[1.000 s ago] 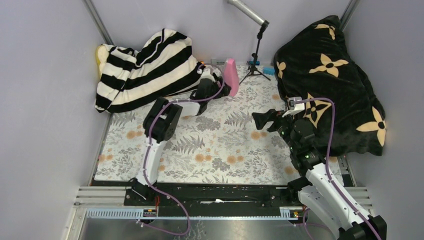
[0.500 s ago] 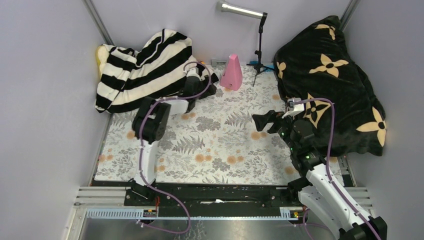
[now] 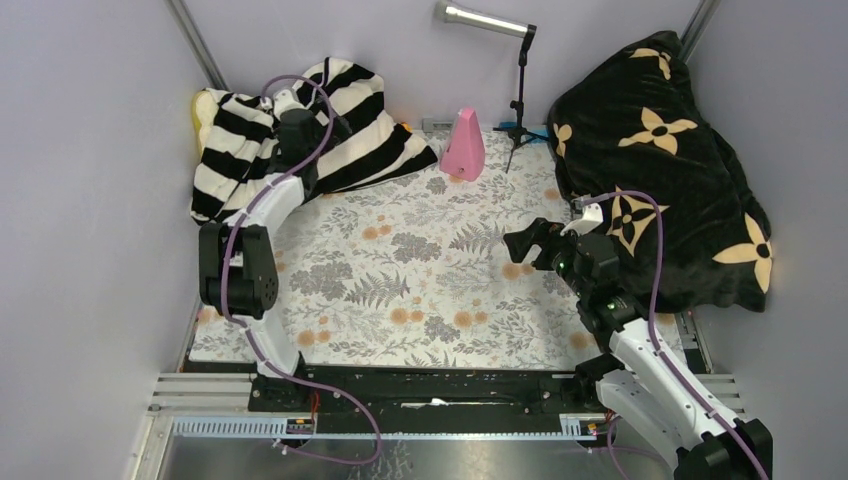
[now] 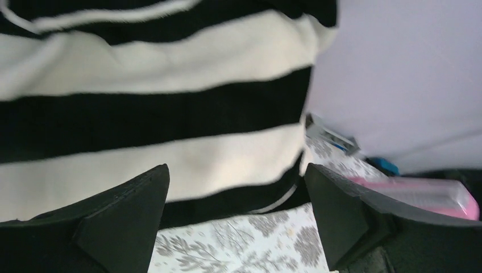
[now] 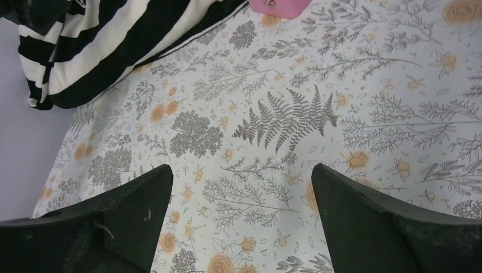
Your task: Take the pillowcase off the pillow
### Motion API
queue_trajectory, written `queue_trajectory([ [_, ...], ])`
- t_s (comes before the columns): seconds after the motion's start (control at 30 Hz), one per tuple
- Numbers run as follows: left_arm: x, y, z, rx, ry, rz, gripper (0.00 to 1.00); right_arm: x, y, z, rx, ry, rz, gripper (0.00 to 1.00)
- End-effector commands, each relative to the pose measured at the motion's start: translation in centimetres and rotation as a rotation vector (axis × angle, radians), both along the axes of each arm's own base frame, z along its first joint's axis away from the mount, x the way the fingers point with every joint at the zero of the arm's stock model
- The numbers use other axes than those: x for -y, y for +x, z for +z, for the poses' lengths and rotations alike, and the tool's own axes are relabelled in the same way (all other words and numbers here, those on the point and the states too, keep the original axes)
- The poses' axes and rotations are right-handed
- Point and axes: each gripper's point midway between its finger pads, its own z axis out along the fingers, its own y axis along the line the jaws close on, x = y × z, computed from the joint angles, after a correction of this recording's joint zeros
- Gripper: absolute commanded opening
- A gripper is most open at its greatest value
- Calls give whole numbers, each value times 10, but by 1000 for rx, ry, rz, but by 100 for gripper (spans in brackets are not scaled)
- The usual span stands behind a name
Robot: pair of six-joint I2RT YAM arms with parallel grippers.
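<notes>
Left gripper (image 4: 237, 170) gapes wide and empty by the pillowcase (image 4: 142, 114) at far left; right gripper (image 5: 241, 170), equally wide, hangs empty above the surface (image 5: 284, 114)

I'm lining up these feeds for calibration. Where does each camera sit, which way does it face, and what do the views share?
Top external: above and behind the left arm and right arm, facing down toward the back wall; both arms show.
Left wrist: over the left gripper, close on the pillowcase; open jaws show.
Right wrist: over the right gripper, facing down at the floral table cover; open jaws show.
Shared: pillowcase and pink object appear in all three.
</notes>
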Motion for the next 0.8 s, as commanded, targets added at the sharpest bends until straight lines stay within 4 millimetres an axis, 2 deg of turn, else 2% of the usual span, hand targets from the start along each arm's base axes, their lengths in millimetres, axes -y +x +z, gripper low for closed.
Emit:
queue_trajectory([
  [0.0,-27,28,-1,-55,43,58,99,1,4,12,-37,27,-42,100],
  [0.27,-32,92,9,-5,122,61,99,7,3,15,-12,4,-58,100],
  [0.33,-33,107,7,6,137,65,99,10,5,16,-8,-6,-70,100],
  [0.4,-34,119,-7,-21,152,67,99,11,6,16,-6,-13,-76,100],
  [0.43,-34,127,-3,-7,150,71,99,11,7,15,-7,-17,-79,100],
  [0.47,-35,133,-8,-10,152,76,99,11,7,16,-7,-19,-79,100],
  [0.6,-34,149,-20,-5,149,79,96,10,9,18,-4,-24,-75,100],
  [0.63,-34,151,-20,4,153,76,85,11,9,18,-2,-26,-77,100],
  [0.67,-33,151,-18,15,159,66,70,11,9,18,-1,-28,-77,100],
  [0.73,-28,149,-12,21,165,30,31,11,9,17,-2,-32,-74,100],
  [0.77,-25,146,-4,23,158,11,14,10,8,16,-3,-33,-70,100],
])
